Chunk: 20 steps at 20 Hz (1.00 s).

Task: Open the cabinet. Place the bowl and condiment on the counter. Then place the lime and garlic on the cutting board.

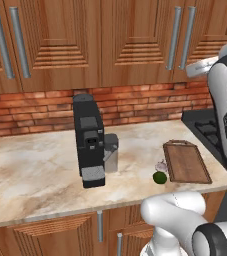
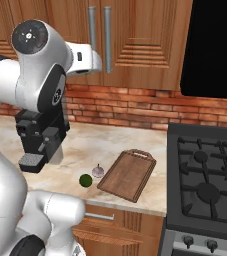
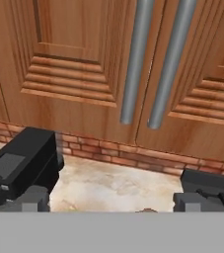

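A: Cabinet point(image 3: 148, 64) status for you: both grooved doors are shut, and your hand view looks straight at the two grey bar handles point(image 3: 155, 59) side by side above the brick backsplash point(image 3: 108, 153)

B: And your gripper point(image 3: 111, 200)?

A: Spread wide, nothing between the fingertips point(image 3: 32, 200). It sits up in front of those doors, apart from the handles. You can see the hand raised near them in the right base view

B: What's on the worktop point(image 1: 40, 170)?

A: You've got the cutting board point(image 1: 186, 161) lying flat toward the stove point(image 2: 207, 185) side. The lime point(image 1: 159, 177) rests just beside its near left corner, and the garlic point(image 1: 161, 165) sits right behind the lime, close to the board's edge. Neither is on the board

B: Anything else?

A: A black coffee machine point(image 1: 89, 140) stands further left on the worktop, well apart from the board
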{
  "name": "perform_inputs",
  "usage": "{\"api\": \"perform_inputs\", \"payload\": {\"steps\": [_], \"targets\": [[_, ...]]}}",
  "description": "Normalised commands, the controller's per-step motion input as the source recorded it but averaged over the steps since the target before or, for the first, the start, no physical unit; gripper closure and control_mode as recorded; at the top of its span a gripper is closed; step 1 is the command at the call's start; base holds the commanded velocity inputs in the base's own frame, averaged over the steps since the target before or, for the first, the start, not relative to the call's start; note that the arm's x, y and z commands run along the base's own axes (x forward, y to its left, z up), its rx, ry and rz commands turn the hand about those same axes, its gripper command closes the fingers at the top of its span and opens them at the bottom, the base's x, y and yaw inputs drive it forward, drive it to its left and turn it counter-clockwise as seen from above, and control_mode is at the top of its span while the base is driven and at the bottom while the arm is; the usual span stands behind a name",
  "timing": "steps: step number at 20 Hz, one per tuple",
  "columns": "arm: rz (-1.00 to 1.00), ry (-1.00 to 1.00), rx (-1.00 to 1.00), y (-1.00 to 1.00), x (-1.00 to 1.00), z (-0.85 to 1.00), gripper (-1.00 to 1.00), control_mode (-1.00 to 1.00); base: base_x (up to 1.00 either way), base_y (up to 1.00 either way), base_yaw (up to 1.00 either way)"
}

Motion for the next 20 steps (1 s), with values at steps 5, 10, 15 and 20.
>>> {"api": "perform_inputs", "payload": {"steps": [5, 10, 15, 20], "targets": [[0.0, -0.03, 0.0, -0.16, 0.06, 0.2, -1.0, -1.0, 0.0, 0.0, 0.0], [-0.02, -0.02, 0.0, -0.11, 0.22, 0.03, -1.0, -1.0, 0.0, 0.0, 0.0], [-0.01, -0.07, -0.01, -0.01, 0.26, 0.01, -1.0, -1.0, 0.0, 0.0, 0.0], [-0.01, -0.09, 0.0, 0.0, 0.31, -0.01, -1.0, -1.0, 0.0, 0.0, 0.0]]}}
